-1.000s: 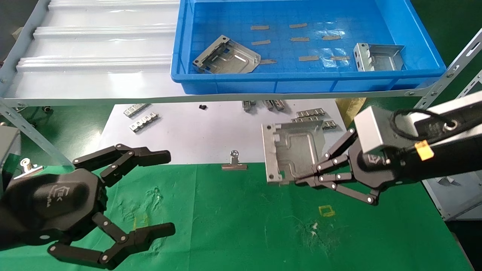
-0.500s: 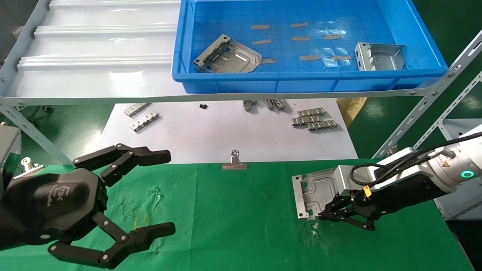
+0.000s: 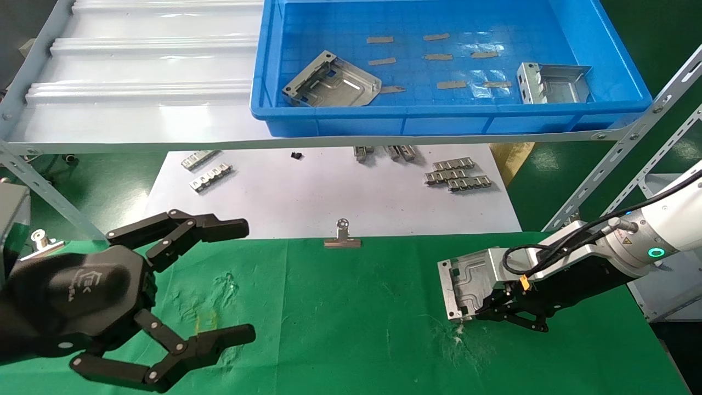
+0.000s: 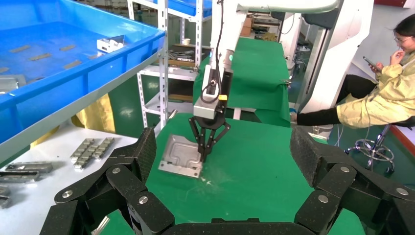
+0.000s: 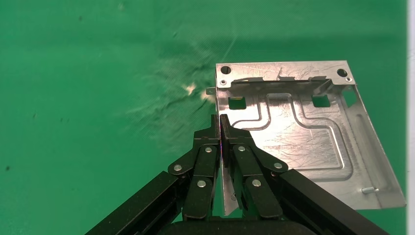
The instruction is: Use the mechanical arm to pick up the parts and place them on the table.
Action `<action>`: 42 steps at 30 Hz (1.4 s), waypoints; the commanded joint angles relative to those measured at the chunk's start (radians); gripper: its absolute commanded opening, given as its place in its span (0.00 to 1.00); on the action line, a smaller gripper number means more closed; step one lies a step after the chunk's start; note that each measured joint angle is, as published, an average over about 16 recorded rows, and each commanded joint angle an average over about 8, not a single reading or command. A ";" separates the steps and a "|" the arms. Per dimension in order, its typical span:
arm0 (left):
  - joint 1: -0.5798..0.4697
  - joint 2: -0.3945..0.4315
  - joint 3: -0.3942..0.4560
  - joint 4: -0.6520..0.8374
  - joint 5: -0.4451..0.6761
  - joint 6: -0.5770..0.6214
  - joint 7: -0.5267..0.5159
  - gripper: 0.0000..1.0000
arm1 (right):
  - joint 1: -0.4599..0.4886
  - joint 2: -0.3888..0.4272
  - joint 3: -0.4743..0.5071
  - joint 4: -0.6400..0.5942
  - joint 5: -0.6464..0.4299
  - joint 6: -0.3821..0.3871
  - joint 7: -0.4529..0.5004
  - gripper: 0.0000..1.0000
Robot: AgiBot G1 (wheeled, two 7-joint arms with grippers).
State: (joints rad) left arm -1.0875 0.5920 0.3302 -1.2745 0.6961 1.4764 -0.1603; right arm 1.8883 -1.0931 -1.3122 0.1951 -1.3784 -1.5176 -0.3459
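- Right end effector [image 3: 476, 314]: low over the right side of the table [image 3: 340, 329], fingers pinched tight on one edge of a part [image 3: 471, 282]. In the right wrist view the fingertips [image 5: 220, 128] meet on the plate's side flange, with the plate spreading away from them to one side.
- Held part: a silver stamped plate with ribs and holed flanges, at or just above the green cloth; whether it already rests flat cannot be told. It lies towards the table's middle from the right end effector, and its holed flange runs roughly front to back in the head view.
- Judgement: the coming move is a release, which would need the fingers to spread and draw back to the right, away from the plate.
- Left end effector [image 3: 244, 280]: spread wide, empty, hanging over the left side of the table, well apart from the plate. The right arm is much the nearer.
- Remaining parts: two more plates [image 3: 332, 85] [image 3: 554, 82] lie in the blue tray [image 3: 439, 123] on the shelf above.
- Also present: small ribbed strips [image 3: 455, 174] on the white sheet [image 3: 307, 203]; a binder clip [image 3: 341, 237] at its near edge.
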 commanded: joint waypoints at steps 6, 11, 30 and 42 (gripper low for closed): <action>0.000 0.000 0.000 0.000 0.000 0.000 0.000 1.00 | -0.001 -0.039 -0.022 -0.075 -0.033 0.011 -0.050 0.96; 0.000 0.000 0.000 0.000 0.000 0.000 0.000 1.00 | -0.001 -0.053 -0.021 -0.110 -0.032 0.023 -0.068 1.00; 0.000 0.000 0.001 0.000 -0.001 -0.001 0.000 1.00 | 0.048 -0.015 0.129 -0.185 0.192 -0.079 -0.002 1.00; 0.000 0.000 0.001 0.000 -0.001 0.000 0.000 1.00 | 0.021 -0.004 0.138 -0.140 0.179 -0.074 -0.001 1.00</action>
State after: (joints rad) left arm -1.0876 0.5917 0.3309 -1.2740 0.6955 1.4759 -0.1599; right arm 1.8964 -1.0885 -1.1574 0.0728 -1.1880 -1.5906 -0.3368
